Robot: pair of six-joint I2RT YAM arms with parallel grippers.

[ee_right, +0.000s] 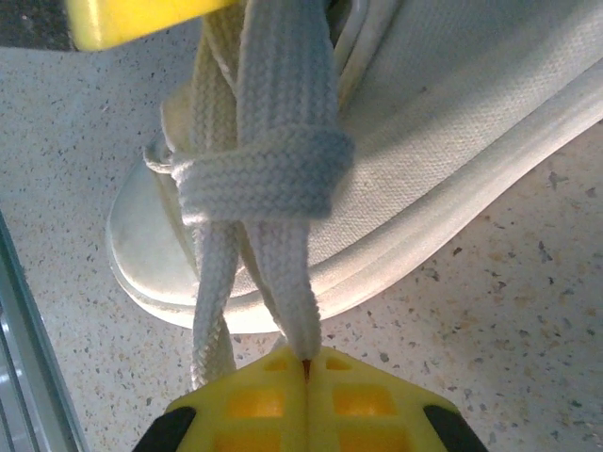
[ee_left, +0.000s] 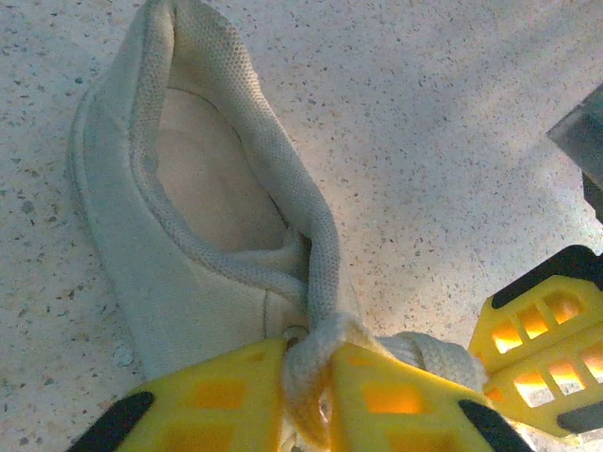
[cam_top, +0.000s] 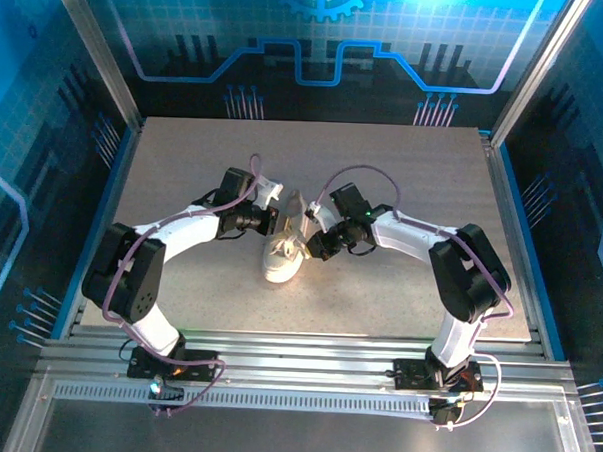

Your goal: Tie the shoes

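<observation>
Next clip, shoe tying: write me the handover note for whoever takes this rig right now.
Grip: left hand shut on the lace near the top eyelets; right hand shut on a lace end, held taut.
Place: shoe on the table, between both hands.
Done: one lace wrapped around the other strands, a loose knot.
Left: tighten it; no finished bow seen.

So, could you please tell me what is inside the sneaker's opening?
Inside the sneaker, its bare pale insole is visible, nothing lying on it. Further toward the toe, the interior is covered by the bunched lace and the left fingers.
</observation>
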